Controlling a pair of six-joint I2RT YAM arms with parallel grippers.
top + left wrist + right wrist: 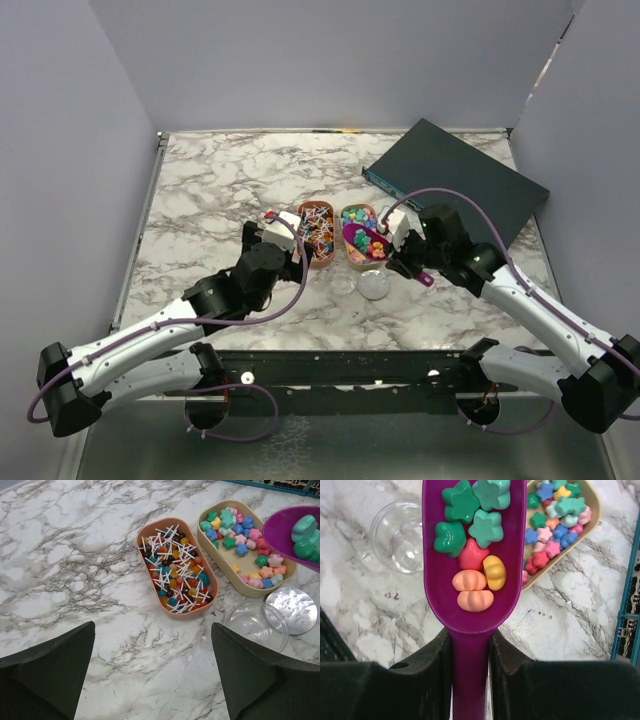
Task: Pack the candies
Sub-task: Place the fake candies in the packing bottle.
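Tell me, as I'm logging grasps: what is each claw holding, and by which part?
The right claw pinches the purple scoop by its handle, the bowl loaded with candies. The left claw is open and holds nothing.

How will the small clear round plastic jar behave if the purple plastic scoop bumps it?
The small clear plastic jar looks thin-walled and empty, so it is probably very light; a bump from the purple plastic scoop would likely slide it on the smooth marble table. It is low and wide, so skating seems likelier than tipping.
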